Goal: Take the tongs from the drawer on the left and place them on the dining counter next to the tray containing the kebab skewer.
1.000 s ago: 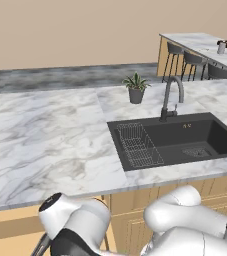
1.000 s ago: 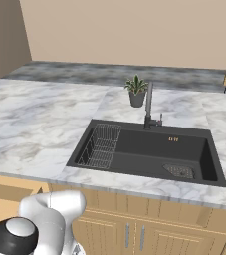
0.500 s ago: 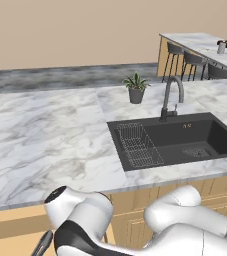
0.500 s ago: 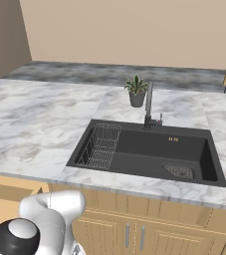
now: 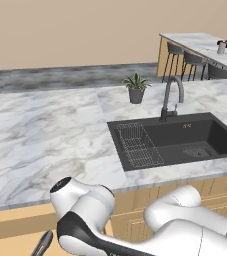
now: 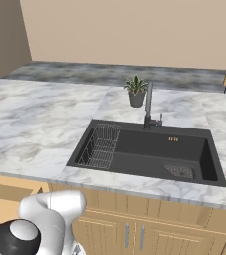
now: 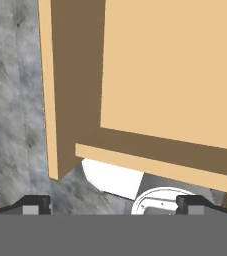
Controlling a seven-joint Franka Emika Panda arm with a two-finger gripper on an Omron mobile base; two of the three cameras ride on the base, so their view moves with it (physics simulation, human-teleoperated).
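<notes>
A: Where are the tongs? In the open drawer, at the bottom left of the left base view. The hand view shows the drawer (image 7: 170, 75) pulled out, a light-wood box with a bare bottom filling the frame from about 12 to 3 o'clock, with its darker wall at 9 o'clock.

B: And the hand (image 7: 112, 204)?

A: Spread wide, holding nothing, both tips at 6 o'clock below the drawer's near edge. How the tongs lie relative to it cannot be told from the hand view.

B: The risk?

A: Probably reaching blind: the hand could knock the drawer's rim, or close on nothing. The dining counter (image 5: 205, 42), at 2 o'clock beyond the sink (image 5: 172, 140), is well apart.
</notes>
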